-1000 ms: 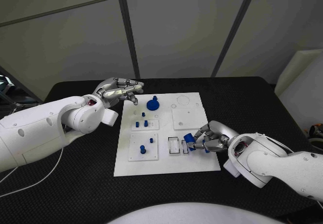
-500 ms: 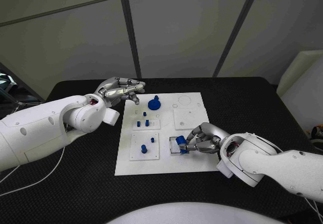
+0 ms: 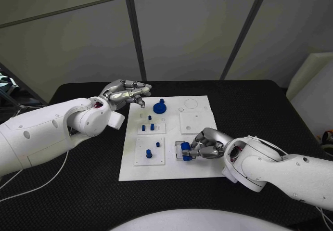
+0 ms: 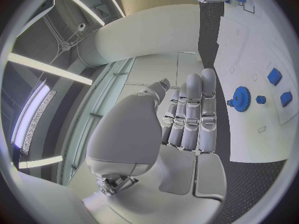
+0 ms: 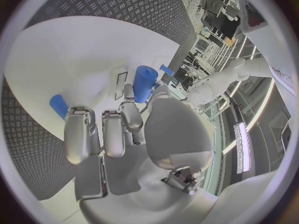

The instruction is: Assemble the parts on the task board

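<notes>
While the left hand (image 3: pixel 127 93) hovers off the board's (image 3: pixel 201 163) far left corner, fingers held side by side and slightly curled with nothing in them, the right hand (image 3: pixel 202 144) works at the board's near right part. Right hand pinches a blue block (image 3: pixel 186 150) between thumb and fingertips; the block sits over the small slotted frame (image 3: pixel 182 143) outlined in black, and whether it touches the frame cannot be told. In the right wrist view the same block (image 5: pixel 144 83) lies on its side at the fingertips, with a second blue piece (image 5: pixel 59 106) lying on the white plate just beside the hand's fingers (image 5: pixel 79 132).

Other parts on the board: a blue gear (image 3: pixel 160 107) near the far edge, close to the left hand; a cluster of small blue pegs (image 3: pixel 147 127) on the middle left tile; a peg (image 3: pixel 148 153) standing in the near left tile. Left wrist view shows the gear (image 4: pixel 240 98) beyond the straight fingers (image 4: pixel 193 109), apart from them. Board lies in the middle of the black table (image 3: pixel 270 106).
</notes>
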Available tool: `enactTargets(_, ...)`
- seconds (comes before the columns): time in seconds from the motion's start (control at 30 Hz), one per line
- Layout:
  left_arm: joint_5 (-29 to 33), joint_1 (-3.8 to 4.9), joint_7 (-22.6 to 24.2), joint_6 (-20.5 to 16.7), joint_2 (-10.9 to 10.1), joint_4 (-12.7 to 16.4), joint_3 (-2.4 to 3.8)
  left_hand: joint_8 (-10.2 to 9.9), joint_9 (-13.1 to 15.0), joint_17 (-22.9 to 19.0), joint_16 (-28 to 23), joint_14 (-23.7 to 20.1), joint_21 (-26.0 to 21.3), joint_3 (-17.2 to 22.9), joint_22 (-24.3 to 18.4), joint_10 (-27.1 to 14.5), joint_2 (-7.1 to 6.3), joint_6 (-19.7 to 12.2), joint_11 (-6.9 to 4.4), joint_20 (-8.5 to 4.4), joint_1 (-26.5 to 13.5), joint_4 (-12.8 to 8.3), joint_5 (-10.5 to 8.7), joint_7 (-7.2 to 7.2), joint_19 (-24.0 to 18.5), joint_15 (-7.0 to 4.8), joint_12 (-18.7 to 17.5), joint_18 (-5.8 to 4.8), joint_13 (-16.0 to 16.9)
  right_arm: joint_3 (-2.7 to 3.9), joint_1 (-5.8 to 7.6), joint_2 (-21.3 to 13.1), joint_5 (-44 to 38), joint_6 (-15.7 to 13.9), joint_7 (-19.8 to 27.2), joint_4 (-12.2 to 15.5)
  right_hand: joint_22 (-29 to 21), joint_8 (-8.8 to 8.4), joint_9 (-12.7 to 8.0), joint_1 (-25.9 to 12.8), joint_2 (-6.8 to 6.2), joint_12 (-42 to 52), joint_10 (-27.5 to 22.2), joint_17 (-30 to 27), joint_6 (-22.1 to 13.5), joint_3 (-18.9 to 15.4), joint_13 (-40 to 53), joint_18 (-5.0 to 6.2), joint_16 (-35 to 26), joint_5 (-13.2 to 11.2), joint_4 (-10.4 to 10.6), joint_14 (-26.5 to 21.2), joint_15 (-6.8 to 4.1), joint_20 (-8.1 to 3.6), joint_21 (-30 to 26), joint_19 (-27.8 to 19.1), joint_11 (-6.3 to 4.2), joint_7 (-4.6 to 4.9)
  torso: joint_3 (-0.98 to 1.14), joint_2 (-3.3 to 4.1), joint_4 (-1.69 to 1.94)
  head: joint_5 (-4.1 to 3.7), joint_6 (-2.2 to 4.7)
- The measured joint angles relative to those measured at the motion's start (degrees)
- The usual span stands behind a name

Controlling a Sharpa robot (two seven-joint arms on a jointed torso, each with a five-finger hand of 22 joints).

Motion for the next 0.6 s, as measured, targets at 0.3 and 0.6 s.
enactTargets(0.3, 0.0, 0.0, 0.0, 0.0, 0.0, 0.0, 0.0, 0.0, 0.0, 0.0, 0.0, 0.0, 0.0, 0.0, 0.0, 0.0, 0.0, 0.0, 0.04, 0.0, 0.0, 0.0, 0.0, 0.0, 0.0, 0.0, 0.0, 0.0, 0.0, -0.05, -0.04, 0.8, -2.0, 0.0, -1.0, -0.5, 0.0, 0.17, 0.9, -5.1, -0.59, -0.6, 0.0, 0.0, 0.1, -1.2, 0.0, 0.01, 0.0, -7.4, 0.0, 0.2, -0.2, -0.23, 0.0, -0.2, 0.0, -0.14, 0.01, 0.02, 0.01, 0.21, 0.04)
enactTargets(0.6, 0.0, 0.0, 0.0, 0.0, 0.0, 0.1, 0.0, 0.0, 0.0, 0.0, 0.0, 0.0, 0.0, 0.0, 0.0, 0.0, 0.0, 0.0, 0.04, 0.0, 0.0, 0.0, 0.0, 0.0, 0.0, 0.0, 0.0, 0.0, 0.0, -0.05, -0.05, 1.4, -2.8, -0.1, -1.3, -0.9, 0.0, 0.17, 1.2, -5.9, -1.32, -0.9, 0.0, 0.0, 0.1, -1.2, 0.0, 0.0, -0.2, -9.4, 0.0, 0.2, -0.2, -0.22, 0.0, -0.2, 0.0, -0.14, -0.01, 0.03, 0.01, 0.36, 0.04)
